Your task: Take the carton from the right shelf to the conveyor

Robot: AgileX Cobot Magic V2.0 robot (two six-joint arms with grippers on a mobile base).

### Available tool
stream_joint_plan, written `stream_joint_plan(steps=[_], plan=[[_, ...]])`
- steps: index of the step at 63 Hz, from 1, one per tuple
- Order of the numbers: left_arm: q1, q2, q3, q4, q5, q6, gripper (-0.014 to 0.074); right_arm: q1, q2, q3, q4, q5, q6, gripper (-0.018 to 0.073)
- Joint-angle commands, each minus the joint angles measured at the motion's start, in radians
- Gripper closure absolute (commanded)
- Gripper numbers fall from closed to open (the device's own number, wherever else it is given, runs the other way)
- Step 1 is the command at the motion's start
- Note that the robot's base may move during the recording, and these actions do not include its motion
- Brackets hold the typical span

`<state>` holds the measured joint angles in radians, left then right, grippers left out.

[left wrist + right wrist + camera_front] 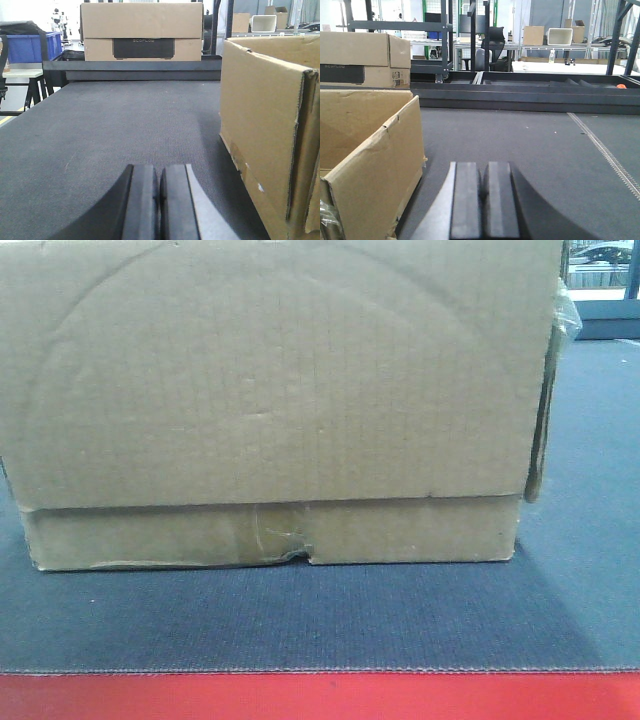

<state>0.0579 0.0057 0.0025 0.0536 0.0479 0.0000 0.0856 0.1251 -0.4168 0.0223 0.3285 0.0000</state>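
Already the carton (270, 400) sits flat on the conveyor (300, 625), its taped flap band with the torn notch facing the front camera and the red strip (320, 697) running along the belt edge at 6 o'clock. Both claws are pressed closed and hold nothing. The left gripper (160, 200) rests low over bare belt with the carton's side wall at its 3 o'clock, near but apart; the right gripper (482, 200) mirrors it, with the open-topped carton at its 9 o'clock.

Judged from this, the placing is done and what remains is to clear out cleanly. Draw each arm straight back or lift it, away from the carton walls, so no finger catches a flap or nudges the box toward the red edge. A second box (142, 31) stands beyond the belt's far rail at 12 o'clock, out of the way.
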Motion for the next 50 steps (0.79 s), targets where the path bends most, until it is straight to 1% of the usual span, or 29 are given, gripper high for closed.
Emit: stream_joint_plan(steps=[1,5,10,15,23,28,32,36,41,44,50], plan=[[0.004,-0.006,-0.002,-0.006,-0.018,0.0,0.0582,-0.003,-0.006,0.001,-0.016,-0.018,-0.009,0.0634],[0.004,-0.006,-0.002,-0.006,-0.018,0.0,0.0582,-0.003,-0.006,0.005,-0.047,-0.014,-0.009,0.0634],[0.004,-0.006,-0.002,-0.006,-0.018,0.0,0.0582,-0.01,-0.008,0.027,-0.052,-0.014,-0.009,0.0634],[0.004,-0.006,-0.002,-0.006,-0.018,0.0,0.0582,-0.043,-0.008,0.066,-0.049,-0.039,-0.009,0.0634],[0.004,-0.006,-0.002,-0.006,-0.018,0.0,0.0582,-0.114,-0.009,0.187,0.009,-0.157,-0.009,0.0634],[0.004,-0.006,-0.002,-0.006,-0.018,0.0,0.0582,-0.142,-0.026,0.283,0.04,-0.236,-0.009,0.0634],[0.004,-0.006,-0.002,-0.006,-0.018,0.0,0.0582,-0.143,-0.062,0.342,0.042,-0.279,-0.009,0.0634],[0.004,-0.006,-0.002,-0.006,-0.018,0.0,0.0582,-0.138,-0.125,0.403,0.042,-0.292,-0.009,0.0634],[0.004,-0.006,-0.002,-0.006,-0.02,0.0,0.0582,-0.128,-0.125,0.417,0.042,-0.317,-0.009,0.0634],[0.004,-0.006,-0.002,-0.006,-0.02,0.0,0.0582,-0.119,-0.125,0.417,0.042,-0.27,-0.009,0.0634],[0.004,-0.006,-0.002,-0.006,-0.02,0.0,0.0582,-0.109,-0.125,0.417,0.036,-0.261,-0.009,0.0634]])
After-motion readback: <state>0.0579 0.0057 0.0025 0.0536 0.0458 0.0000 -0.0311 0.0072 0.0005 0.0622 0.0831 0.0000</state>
